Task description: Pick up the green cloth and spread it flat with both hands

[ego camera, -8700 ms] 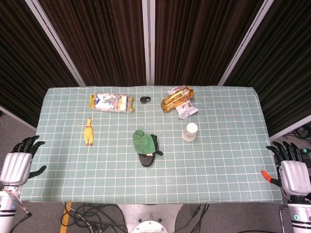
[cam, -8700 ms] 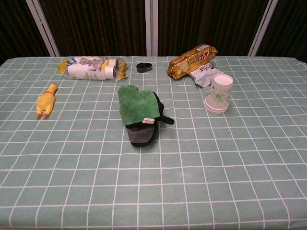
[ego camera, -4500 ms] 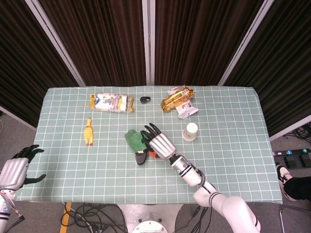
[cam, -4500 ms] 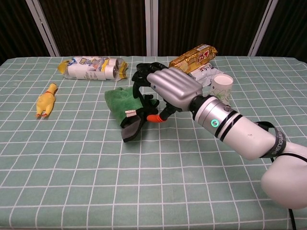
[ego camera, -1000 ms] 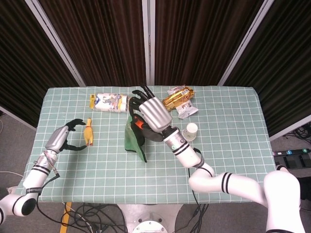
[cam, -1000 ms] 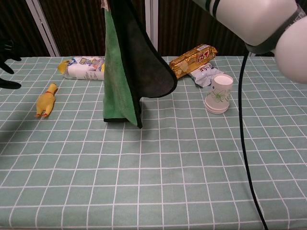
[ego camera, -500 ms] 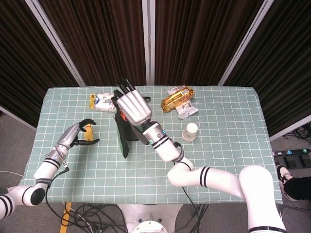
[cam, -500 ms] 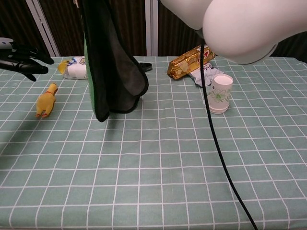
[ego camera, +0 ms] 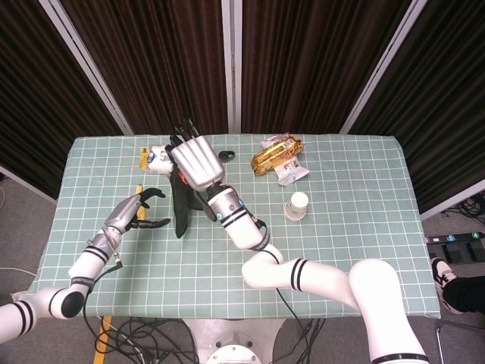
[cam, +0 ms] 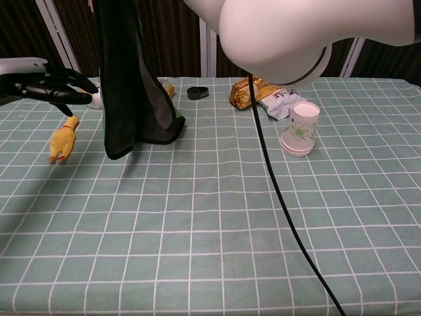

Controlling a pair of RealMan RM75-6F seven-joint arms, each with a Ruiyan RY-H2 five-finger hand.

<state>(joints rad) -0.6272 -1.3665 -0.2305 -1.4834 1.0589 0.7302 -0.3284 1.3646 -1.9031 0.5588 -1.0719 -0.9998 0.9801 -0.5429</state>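
Note:
The green cloth [ego camera: 181, 206] hangs lengthwise from my right hand [ego camera: 196, 162], which grips its top edge high above the table's back left. In the chest view the cloth [cam: 129, 99] shows mostly its dark backing, with a sliver of green at its right edge, and its lower end hangs close over the tablecloth. My left hand [ego camera: 137, 210] hovers open, fingers spread and pointing toward the cloth, a short gap to its left. That left hand [cam: 49, 84] shows in the chest view at the left edge, apart from the fabric.
A yellow rubber chicken [cam: 62, 139] lies below the left hand. A white roll pack [ego camera: 156, 155] sits behind the cloth. A black ring [cam: 196, 92], a gold snack packet [cam: 263, 83], a silver pouch [ego camera: 292, 174] and an upturned paper cup [cam: 300, 128] stand to the right.
My right hand has carried the hanging cloth further left and back. The left hand has reached in to the right, closing most of the gap to the cloth.

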